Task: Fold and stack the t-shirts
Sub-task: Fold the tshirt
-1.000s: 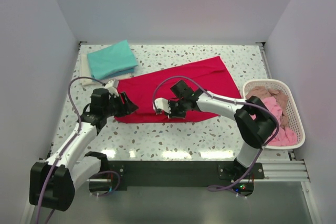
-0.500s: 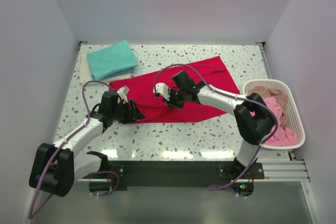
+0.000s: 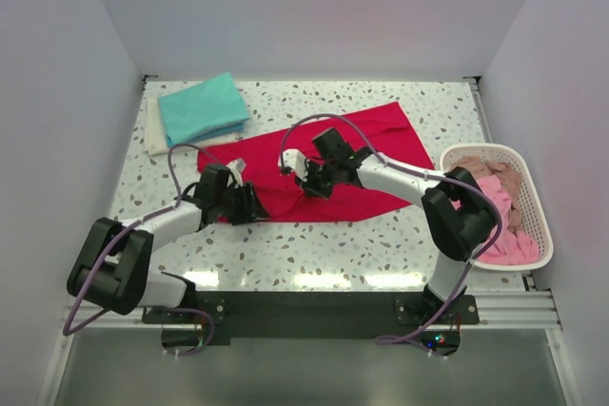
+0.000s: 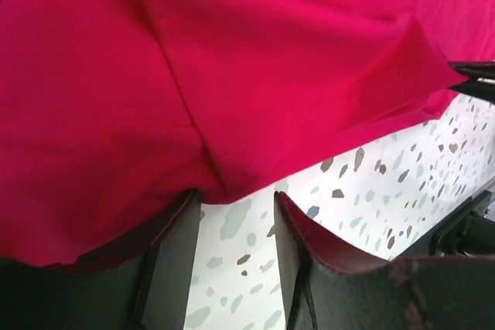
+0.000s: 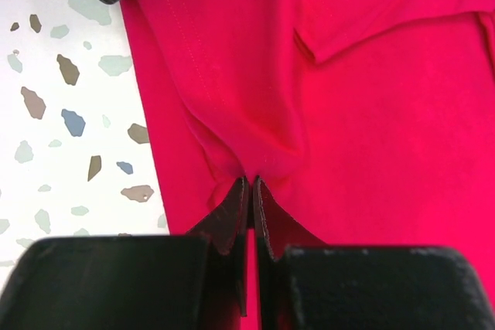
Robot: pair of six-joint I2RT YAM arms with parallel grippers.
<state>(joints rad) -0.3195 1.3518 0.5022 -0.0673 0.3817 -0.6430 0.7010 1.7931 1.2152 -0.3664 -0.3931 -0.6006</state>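
Red tee (image 3: 333,154) is lying spread across the middle of the table, not yet folded. The right gripper (image 5: 251,183) is pinching a ridge of its cloth between tightly pressed fingers. The left gripper (image 4: 234,199), at the tee's 8 o'clock corner, is holding its fingers spread at the near hem, gripping nothing. At 10 o'clock the teal tee (image 3: 202,107) is sitting folded on a blue and a cream tee (image 3: 152,130), so three seem done. Pink tees (image 3: 504,235) are waiting in the basket (image 3: 544,235) at 3 o'clock.

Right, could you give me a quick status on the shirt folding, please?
Right gripper shut on the crimson-red cotton t-shirt. Left gripper open at its near edge. Folded teal t-shirt and white mesh basket well aside.
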